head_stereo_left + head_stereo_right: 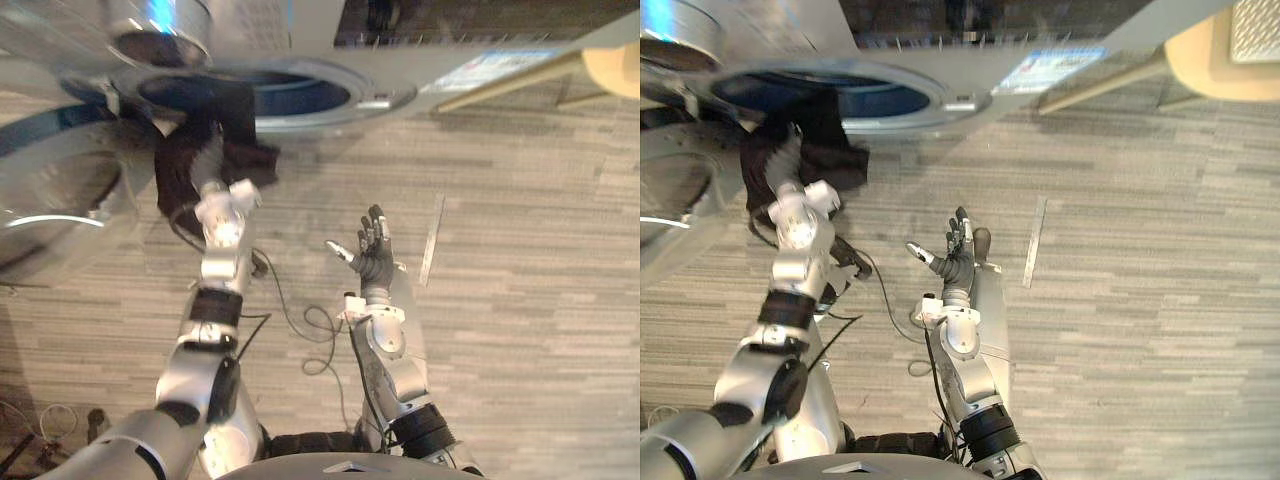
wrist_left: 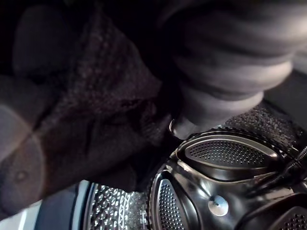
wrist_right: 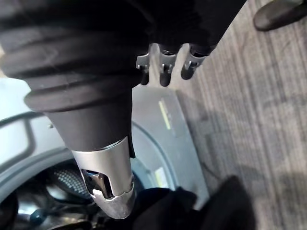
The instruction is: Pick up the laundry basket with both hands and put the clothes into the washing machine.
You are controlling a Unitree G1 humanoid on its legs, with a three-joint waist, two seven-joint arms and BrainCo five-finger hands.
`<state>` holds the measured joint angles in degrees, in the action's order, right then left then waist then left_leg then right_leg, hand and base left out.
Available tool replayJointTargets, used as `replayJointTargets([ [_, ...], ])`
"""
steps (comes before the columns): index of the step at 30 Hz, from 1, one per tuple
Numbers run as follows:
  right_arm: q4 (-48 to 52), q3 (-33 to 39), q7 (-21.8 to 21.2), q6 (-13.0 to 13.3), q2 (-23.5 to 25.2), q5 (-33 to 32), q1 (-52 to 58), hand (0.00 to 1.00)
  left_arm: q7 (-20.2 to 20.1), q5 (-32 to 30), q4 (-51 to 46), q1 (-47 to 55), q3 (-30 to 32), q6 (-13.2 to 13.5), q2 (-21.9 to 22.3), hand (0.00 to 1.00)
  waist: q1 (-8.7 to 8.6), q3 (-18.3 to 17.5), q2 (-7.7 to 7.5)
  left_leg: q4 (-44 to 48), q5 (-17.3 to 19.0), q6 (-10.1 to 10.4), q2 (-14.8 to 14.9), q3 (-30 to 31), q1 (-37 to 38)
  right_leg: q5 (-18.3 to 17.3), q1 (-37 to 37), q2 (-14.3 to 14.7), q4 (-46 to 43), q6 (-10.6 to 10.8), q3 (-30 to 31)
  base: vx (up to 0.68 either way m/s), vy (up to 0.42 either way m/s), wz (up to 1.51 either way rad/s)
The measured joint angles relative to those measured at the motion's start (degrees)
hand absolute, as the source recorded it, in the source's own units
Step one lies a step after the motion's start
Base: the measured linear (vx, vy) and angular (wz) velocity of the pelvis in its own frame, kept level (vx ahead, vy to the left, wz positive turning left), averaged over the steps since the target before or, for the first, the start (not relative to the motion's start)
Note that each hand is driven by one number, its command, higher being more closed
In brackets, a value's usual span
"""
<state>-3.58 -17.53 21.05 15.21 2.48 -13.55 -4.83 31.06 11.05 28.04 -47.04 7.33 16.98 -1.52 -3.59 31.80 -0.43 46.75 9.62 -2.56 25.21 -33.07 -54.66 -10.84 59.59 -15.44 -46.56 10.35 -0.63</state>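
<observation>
A dark garment [image 1: 243, 150] hangs over the lower rim of the washing machine's round opening [image 1: 330, 100]. My left hand [image 1: 205, 160] is raised to that opening and wrapped in the cloth, its fingers curled round it. In the left wrist view the garment [image 2: 96, 110] lies close in front of the perforated steel drum [image 2: 225, 153]. My right hand [image 1: 372, 255] hovers over the floor to the right of the left arm, open, fingers straight and thumb spread, holding nothing. In the right wrist view its fingers [image 3: 163, 67] point at the machine's front.
The washer's glass door [image 1: 60, 200] stands swung open at the left. A strip of pale tape [image 1: 433, 240] lies on the grey plank floor. A light wooden piece of furniture [image 1: 610, 65] stands at the upper right.
</observation>
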Motion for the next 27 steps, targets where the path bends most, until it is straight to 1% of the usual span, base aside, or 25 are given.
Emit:
replayJointTargets([
  [2, -1.1, 0.4, -1.2, 1.1, 0.1, 0.4, 0.0, 0.00, 0.3, 0.0, 0.2, -3.0, 1.8, -0.3, -2.3, 1.00, -0.14, 0.0, 0.01, 1.2, 0.1, -0.2, 1.4, 0.2, -3.4, 0.1, 3.5, 0.9, -0.6, -0.2, 0.4, -0.07, -0.059, -0.16],
  [6, -1.9, 1.6, -2.2, 2.2, 0.1, 0.4, 1.1, 0.00, 1.9, 0.1, 0.1, -6.2, 4.2, -0.3, -4.3, 1.00, -0.60, 0.1, 0.00, 1.0, -0.2, 0.1, 2.0, 0.1, -6.6, 1.3, 6.7, 1.7, 0.1, -0.6, 0.4, -0.04, -0.005, -0.18],
  [7, -1.9, 2.6, -3.5, 3.9, 0.2, -0.2, 2.6, 0.00, 5.2, 3.2, 2.1, -14.6, 8.2, -0.5, -10.6, 1.00, -1.61, 0.2, -0.14, 1.2, -0.8, -0.8, 3.5, -0.7, -8.6, 3.6, 8.5, 3.2, 1.9, -0.8, 0.6, 0.00, 0.059, -0.39],
  [9, -1.8, 2.9, -3.5, 4.6, 0.2, -0.2, 2.8, 0.00, 6.2, 4.1, 2.3, -16.3, 8.3, -0.6, -11.5, 1.00, -1.73, 0.2, -0.13, 1.1, -0.8, -0.7, 3.9, -0.8, -8.6, 3.7, 8.5, 3.5, 2.2, -0.8, 0.5, 0.01, 0.045, -0.23],
  [12, -1.2, 3.1, -4.4, 4.8, 0.3, -0.8, 3.6, 0.00, 6.3, 6.0, 2.2, -19.0, 8.1, -0.7, -13.3, 1.00, -1.79, 0.2, -0.13, 1.0, -0.9, -0.7, 4.3, -1.0, -8.6, 3.8, 8.6, 3.8, 2.8, -1.0, 0.3, -0.01, 0.012, -0.05],
  [14, -0.9, 3.2, -4.6, 4.8, 0.3, -0.8, 3.6, 0.00, 6.4, 7.0, 1.9, -20.6, 7.2, -0.7, -14.0, 1.00, -1.94, 0.2, -0.13, 0.6, -1.1, -0.6, 4.4, -1.4, -8.6, 4.1, 8.7, 3.9, 3.3, -1.1, 0.3, -0.01, 0.012, -0.04],
  [15, -0.7, 3.4, -4.8, 4.9, 0.3, -0.8, 3.6, 0.00, 6.8, 8.7, 0.7, -22.7, 5.8, -0.9, -14.5, 1.00, -1.98, 0.2, -0.13, 0.5, -1.2, -0.6, 4.4, -1.7, -8.7, 4.3, 9.0, 3.9, 3.4, -1.2, 0.3, 0.00, 0.000, 0.00],
  [16, -0.6, 3.9, -4.9, 5.2, 0.3, -1.7, 3.6, 0.00, 7.4, 12.0, -3.1, -26.0, 2.9, -1.1, -15.7, 1.00, -2.03, 0.2, -0.13, 0.7, -1.4, -0.7, 4.4, -1.7, -9.5, 4.4, 9.7, 3.9, 3.4, -1.2, 0.3, 0.00, 0.000, 0.00],
  [17, 0.1, 4.2, -5.2, 5.2, 0.0, -2.7, 3.6, 0.00, 7.3, 14.9, -4.9, -30.6, -0.7, -0.9, -17.2, 1.00, -1.99, 0.2, -0.16, 0.9, -1.6, -0.8, 4.4, -1.5, -10.5, 4.6, 10.6, 3.9, 3.2, -1.2, 0.3, 0.00, 0.000, 0.00],
  [18, 0.9, 4.3, -5.8, 5.1, -0.2, -3.6, 3.6, 0.00, 7.0, 17.2, -5.3, -34.5, -3.5, 0.0, -18.8, 1.00, -2.07, 0.2, -0.18, 1.1, -1.6, -0.9, 4.5, -1.3, -11.5, 4.7, 11.4, 3.9, 2.8, -1.3, 0.2, 0.00, 0.000, 0.00],
  [19, 3.9, 4.0, -6.2, 4.6, -0.4, -5.9, 3.7, 0.00, 4.3, 19.9, -3.9, -38.4, -7.4, 2.2, -24.0, 1.00, -2.86, 0.2, -0.20, 1.9, -1.8, -1.2, 4.7, -0.4, -14.6, 4.9, 14.0, 3.9, 2.2, -1.3, 0.0, -0.03, 0.017, -0.09],
  [20, 7.1, 4.2, -6.3, 4.4, -0.4, -7.9, 4.1, 0.00, 3.7, 24.0, -5.4, -41.7, -9.7, 2.4, -27.4, 1.00, -2.73, 0.2, -0.25, 3.3, -1.7, -1.3, 5.8, 0.1, -18.3, 4.9, 17.0, 4.5, 1.3, -1.4, -0.2, -0.03, 0.015, -0.11],
  [22, 10.3, 4.6, -6.9, 4.4, -0.4, -9.2, 4.1, 0.00, 3.8, 27.4, -6.2, -48.5, -10.5, 2.4, -29.2, 1.00, -2.54, 0.5, -0.84, 4.1, -1.7, -1.4, 6.3, 0.1, -21.7, 5.1, 20.5, 4.6, 0.6, -1.5, -0.3, -0.03, 0.018, -0.11],
  [23, 11.9, 4.6, -7.2, 4.4, -0.4, -9.7, 4.1, 0.00, 3.9, 28.1, -6.6, -51.3, -10.5, 2.4, -30.5, 1.00, -2.66, 0.6, -0.90, 4.5, -1.8, -1.6, 6.5, 0.1, -23.1, 5.2, 22.0, 4.6, 0.1, -1.6, -0.2, -0.04, 0.025, -0.13],
  [24, 12.4, 4.5, -7.4, 4.3, -0.2, -9.8, 4.1, 0.00, 4.2, 28.1, -7.0, -51.2, -10.6, 2.4, -32.1, 1.00, -2.73, 0.6, -0.90, 5.2, -1.7, -1.9, 6.9, 0.1, -23.6, 5.3, 22.7, 4.8, -0.2, -1.6, 0.0, -0.03, 0.017, -0.12],
  [27, 12.5, 4.6, -8.4, 4.3, -0.3, -11.4, 4.6, 0.00, 5.1, 27.9, -7.2, -50.8, -10.4, 2.3, -31.9, 1.00, -3.18, 0.6, -0.91, 5.0, -1.7, -1.8, 7.0, 0.8, -23.6, 5.3, 22.1, 4.9, -0.3, -1.6, -0.7, -0.01, 0.011, -0.02],
])
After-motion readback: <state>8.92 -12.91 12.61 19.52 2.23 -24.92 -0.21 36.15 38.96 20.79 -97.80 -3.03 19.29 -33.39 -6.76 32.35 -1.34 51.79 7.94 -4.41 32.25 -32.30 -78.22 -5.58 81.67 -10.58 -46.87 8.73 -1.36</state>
